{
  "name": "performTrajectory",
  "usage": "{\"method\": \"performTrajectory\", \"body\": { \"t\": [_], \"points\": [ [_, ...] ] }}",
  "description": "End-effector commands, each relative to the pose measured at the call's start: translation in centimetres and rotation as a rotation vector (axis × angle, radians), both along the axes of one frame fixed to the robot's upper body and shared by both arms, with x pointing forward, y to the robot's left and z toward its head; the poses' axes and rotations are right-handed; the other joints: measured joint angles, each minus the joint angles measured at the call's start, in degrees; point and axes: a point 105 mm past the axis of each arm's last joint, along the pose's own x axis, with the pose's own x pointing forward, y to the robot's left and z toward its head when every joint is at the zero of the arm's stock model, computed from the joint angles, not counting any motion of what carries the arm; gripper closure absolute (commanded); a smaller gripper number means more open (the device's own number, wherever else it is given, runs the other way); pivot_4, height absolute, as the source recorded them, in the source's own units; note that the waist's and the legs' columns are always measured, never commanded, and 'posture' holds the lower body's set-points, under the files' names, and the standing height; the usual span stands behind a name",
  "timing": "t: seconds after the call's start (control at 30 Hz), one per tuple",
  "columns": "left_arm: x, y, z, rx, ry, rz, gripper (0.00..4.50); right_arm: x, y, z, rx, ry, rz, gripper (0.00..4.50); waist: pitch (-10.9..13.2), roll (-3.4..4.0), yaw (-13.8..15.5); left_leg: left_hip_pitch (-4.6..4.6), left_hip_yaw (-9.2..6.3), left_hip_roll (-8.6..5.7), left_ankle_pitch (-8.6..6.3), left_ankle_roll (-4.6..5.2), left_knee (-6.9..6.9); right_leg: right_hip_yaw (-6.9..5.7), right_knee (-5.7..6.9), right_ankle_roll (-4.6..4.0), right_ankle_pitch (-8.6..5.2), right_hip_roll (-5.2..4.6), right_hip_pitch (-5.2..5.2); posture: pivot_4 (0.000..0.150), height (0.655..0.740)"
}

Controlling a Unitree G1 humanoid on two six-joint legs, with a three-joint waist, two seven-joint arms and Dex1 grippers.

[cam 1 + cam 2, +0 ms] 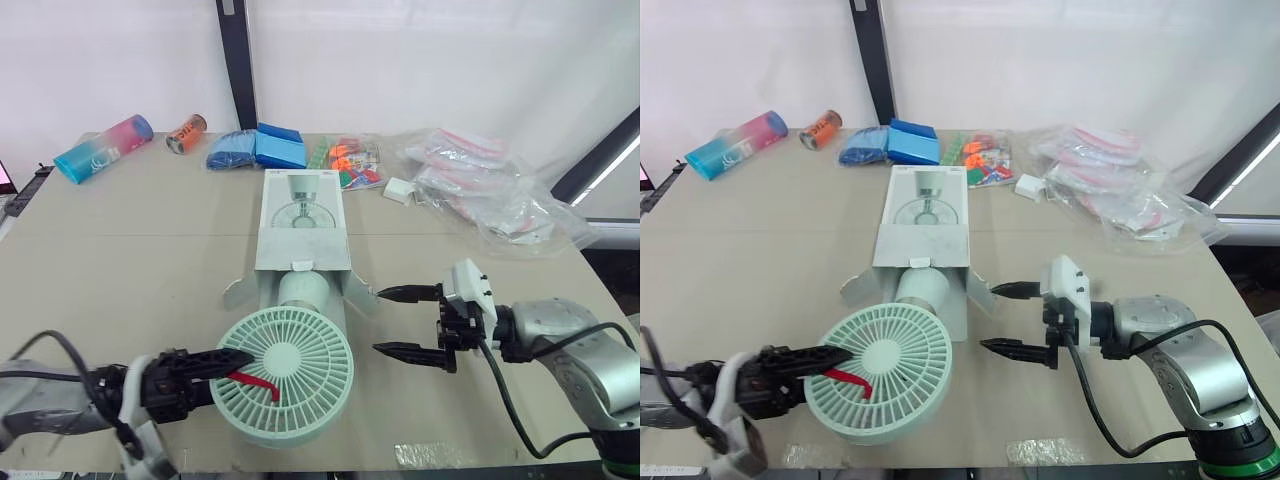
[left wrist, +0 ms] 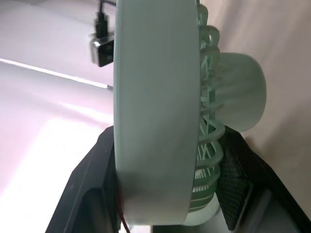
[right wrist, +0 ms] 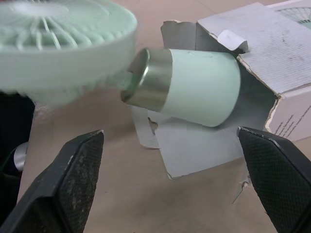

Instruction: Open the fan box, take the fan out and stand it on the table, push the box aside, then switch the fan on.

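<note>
The mint-green fan is held above the table with its round grille head point(image 1: 287, 377) facing up near the front edge. Its cylindrical base point(image 1: 303, 291) hangs just outside the mouth of the white fan box point(image 1: 302, 228), whose end flaps are spread open. My left gripper point(image 1: 238, 362) is shut on the left rim of the fan head point(image 2: 155, 97), beside a red strap point(image 1: 256, 383). My right gripper point(image 1: 380, 321) is open, just right of the box mouth and touching nothing. In the right wrist view the fan base point(image 3: 199, 87) and the box point(image 3: 272, 53) lie ahead between its fingers point(image 3: 73, 179).
Along the table's back stand a pink-blue tube point(image 1: 103, 147), an orange can point(image 1: 186, 133), blue packets point(image 1: 258, 148), colourful small items point(image 1: 345, 162), a small white box point(image 1: 400, 190) and clear plastic bags point(image 1: 490, 190). Bare tabletop lies left and right of the fan box.
</note>
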Motion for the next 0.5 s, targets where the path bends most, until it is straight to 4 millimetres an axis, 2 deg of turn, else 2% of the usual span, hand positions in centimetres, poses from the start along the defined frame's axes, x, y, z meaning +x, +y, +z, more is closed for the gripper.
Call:
{"method": "performTrajectory", "body": {
  "t": [0.03, 0.13, 0.23, 0.33, 0.5],
  "points": [
    [-0.7, 0.1, 3.1, -0.075, 0.002, -0.004, 2.56, 0.1, 0.8, 0.6, 0.015, -0.036, 0.046, 0.00, 0.02, 0.08, -0.01, 0.02, 0.05, 0.00, 0.00, 0.00, -0.02, 0.01, 0.00, 0.00, 0.00, 0.00, 0.00, 0.150, 0.7400],
    [-2.0, 0.5, 3.9, -0.087, 0.050, -0.002, 2.56, 0.0, 1.2, 1.0, 0.020, -0.048, 0.085, 0.00, 0.05, 0.09, -0.14, 0.13, 0.21, 0.05, -0.03, 0.03, -0.07, 0.00, 0.00, 0.00, -0.01, 0.08, 0.01, 0.150, 0.7400],
    [-2.3, 0.8, 4.5, -0.101, 0.097, 0.031, 2.56, 0.2, 1.3, 1.3, 0.024, -0.053, 0.105, 0.00, 0.06, 0.10, -0.06, 0.15, 0.25, 0.06, -0.05, 0.04, -0.06, 0.00, 0.00, -0.03, -0.04, 0.08, 0.02, 0.150, 0.7400],
    [-2.7, 1.2, 4.6, -0.126, 0.253, 0.084, 2.56, 0.4, 1.3, 1.5, 0.018, -0.056, 0.125, 0.00, 0.05, 0.08, -0.07, 0.21, 0.27, 0.07, -0.05, 0.04, -0.05, 0.00, 0.01, -0.05, -0.06, 0.10, 0.06, 0.150, 0.7400],
    [-0.8, 1.6, 4.4, -0.216, 0.572, 0.274, 2.56, 0.9, 1.6, 1.5, 0.013, -0.057, 0.158, 0.00, 0.06, 0.11, -0.13, 0.31, 0.37, 0.09, -0.06, 0.06, -0.06, 0.05, 0.03, -0.06, -0.13, 0.13, 0.10, 0.150, 0.7400]
  ]
}}
